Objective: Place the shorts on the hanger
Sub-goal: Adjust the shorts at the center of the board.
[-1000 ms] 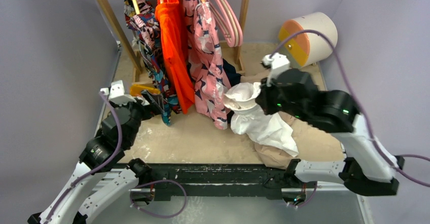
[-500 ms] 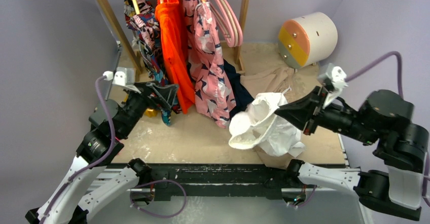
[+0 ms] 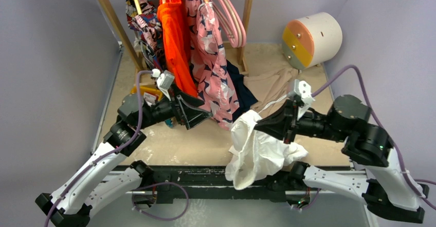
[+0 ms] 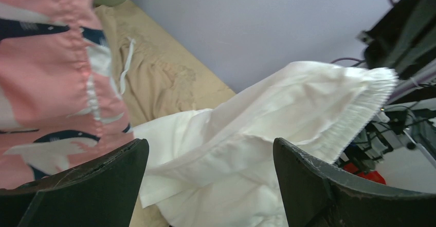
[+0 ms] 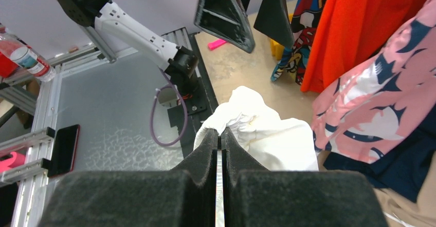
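Main worry: the thin white drawstring shorts [image 3: 255, 152] dangle in a crumpled bunch over the near edge of the tan table [image 3: 169, 145]. Only the right gripper [image 3: 265, 127] holds them, clamped on one small fold, so I'd guess they could slip out. The left gripper [image 3: 198, 115] gapes wide just beside them, empty, and might snag the pink patterned garment [image 3: 213, 68]. The smooth pink hanger [image 3: 234, 24] is on the rack, well apart.

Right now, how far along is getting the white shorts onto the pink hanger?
Done: the thin white drawstring shorts are lifted, pinched in the shut right tool. In hand: the open left tool faces them, empty. Left: the smooth pink clothes hanger hangs on the rack, untouched.
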You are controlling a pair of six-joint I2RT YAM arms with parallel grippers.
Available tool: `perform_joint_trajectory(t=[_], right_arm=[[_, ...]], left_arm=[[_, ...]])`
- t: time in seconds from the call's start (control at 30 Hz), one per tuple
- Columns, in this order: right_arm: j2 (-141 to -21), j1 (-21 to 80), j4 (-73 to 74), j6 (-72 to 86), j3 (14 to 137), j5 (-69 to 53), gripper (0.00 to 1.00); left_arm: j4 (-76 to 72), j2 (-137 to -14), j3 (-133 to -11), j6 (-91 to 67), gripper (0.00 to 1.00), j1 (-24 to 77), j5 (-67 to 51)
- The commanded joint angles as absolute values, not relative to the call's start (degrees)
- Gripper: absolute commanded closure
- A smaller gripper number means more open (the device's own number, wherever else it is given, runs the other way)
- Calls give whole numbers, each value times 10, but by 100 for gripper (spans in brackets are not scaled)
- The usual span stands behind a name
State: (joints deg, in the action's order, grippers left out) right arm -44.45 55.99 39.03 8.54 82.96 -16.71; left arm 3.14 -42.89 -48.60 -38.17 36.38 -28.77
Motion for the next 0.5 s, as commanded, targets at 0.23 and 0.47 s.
perform_joint_trajectory(t=[0.23,0.47], right_arm=[[-443,563,193,96,767,-49,100],[-446,563,160,111,722,13,100]], left_arm=[[23,-342,-446,-434,11,364,-327],[78,-311,-383,-453,10,364,-295]])
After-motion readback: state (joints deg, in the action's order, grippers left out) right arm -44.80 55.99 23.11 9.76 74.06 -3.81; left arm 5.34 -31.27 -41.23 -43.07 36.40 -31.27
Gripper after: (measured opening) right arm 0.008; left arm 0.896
